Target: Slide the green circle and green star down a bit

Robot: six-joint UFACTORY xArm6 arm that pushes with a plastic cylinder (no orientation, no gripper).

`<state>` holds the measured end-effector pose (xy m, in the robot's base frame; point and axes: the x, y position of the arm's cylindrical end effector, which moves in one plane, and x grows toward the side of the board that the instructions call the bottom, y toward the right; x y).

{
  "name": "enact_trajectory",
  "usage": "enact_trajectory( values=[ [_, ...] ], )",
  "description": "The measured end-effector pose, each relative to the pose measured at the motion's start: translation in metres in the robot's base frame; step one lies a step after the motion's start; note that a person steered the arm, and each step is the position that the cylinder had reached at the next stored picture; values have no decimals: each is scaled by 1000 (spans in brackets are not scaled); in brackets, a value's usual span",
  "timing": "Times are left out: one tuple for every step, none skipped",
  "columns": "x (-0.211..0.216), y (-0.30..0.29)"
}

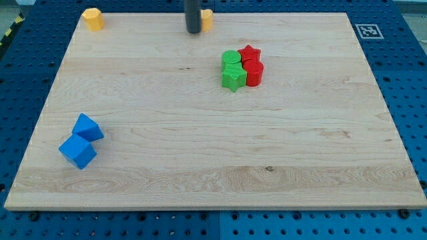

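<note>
My tip [193, 31] away from green circle [231, 58], green star [233, 77] (wooden board [200, 153]).

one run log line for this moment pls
my tip: view's top, beside yellow block | green circle and green star: touching, not yet pushed

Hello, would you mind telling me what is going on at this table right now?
I am a rod-ended arm pushing blocks on a wooden board. My tip sits near the view's top, touching neither the green circle nor the green star, which sit packed against two red blocks. Neither green block is being pushed yet.
</note>
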<state>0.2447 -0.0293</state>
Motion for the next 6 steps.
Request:
enact_trajectory(
  values=[
    [0,19],
    [13,16],
    [28,35],
    [28,69],
    [39,100],
    [42,91]
  ],
)
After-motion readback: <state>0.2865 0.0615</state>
